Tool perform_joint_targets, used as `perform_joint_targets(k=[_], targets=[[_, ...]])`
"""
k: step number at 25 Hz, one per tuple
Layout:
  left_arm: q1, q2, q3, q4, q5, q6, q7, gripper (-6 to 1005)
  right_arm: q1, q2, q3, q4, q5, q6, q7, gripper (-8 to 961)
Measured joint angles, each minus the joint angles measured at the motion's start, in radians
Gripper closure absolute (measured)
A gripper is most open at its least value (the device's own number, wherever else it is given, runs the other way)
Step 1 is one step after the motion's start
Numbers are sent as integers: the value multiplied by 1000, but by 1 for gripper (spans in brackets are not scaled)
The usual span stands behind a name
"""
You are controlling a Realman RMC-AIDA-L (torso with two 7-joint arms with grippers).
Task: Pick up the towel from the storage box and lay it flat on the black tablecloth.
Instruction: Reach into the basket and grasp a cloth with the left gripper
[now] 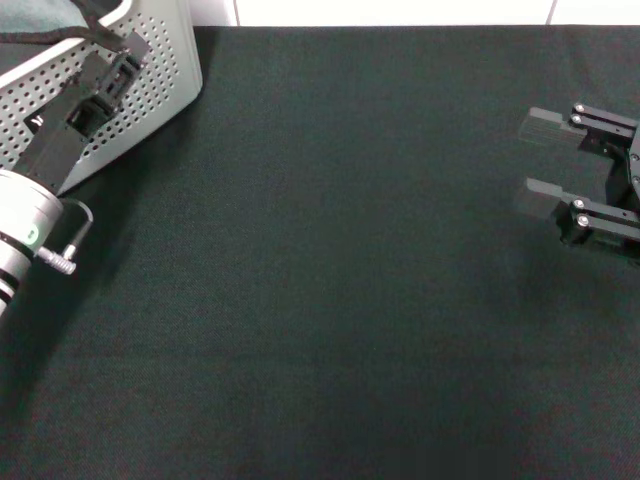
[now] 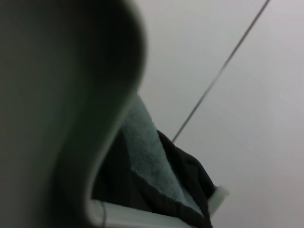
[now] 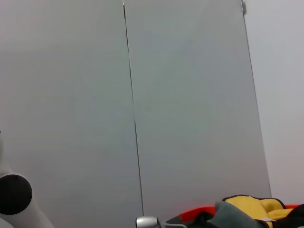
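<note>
The tablecloth (image 1: 330, 270) is spreading under me, filling nearly the whole head view. The box (image 1: 150, 80) is sitting at its far left corner, grey-green fabric (image 1: 35, 15) showing inside. My left gripper (image 1: 120, 60) is reaching over the box's rim; whether its fingers are open or closed, I cannot tell. My right gripper (image 1: 545, 160) is hovering at the right edge, fingers partly open, holding nothing. The towel (image 3: 259, 206) is showing yellow only in my right wrist view.

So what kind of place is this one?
Probably a lab or test bench: a table under a black tablecloth, a perforated grey storage box at its corner, and plain pale wall panels behind.
</note>
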Motion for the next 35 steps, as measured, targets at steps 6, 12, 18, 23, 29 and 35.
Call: perform_joint_targets(k=[6,12,18,23,29,35], targets=[[-2,0,-2,0,-7,1,-63,127,0,0,0,0,0,2,0,320],[-5,0,3,0,-9,22,-106,127,3,0,0,1,0,4,-8,320],[3,2,4,0,-5,64,-159,127,3,0,0,2,6,6,-10,320],[4,2,5,0,-5,71,-163,127,8,0,0,11,11,6,-19,320],[-5,0,6,0,-6,60,-164,131,10,0,0,13,12,6,-21,320],[-10,0,5,-1,-7,55,-164,181,9,0,0,13,12,6,-22,320]])
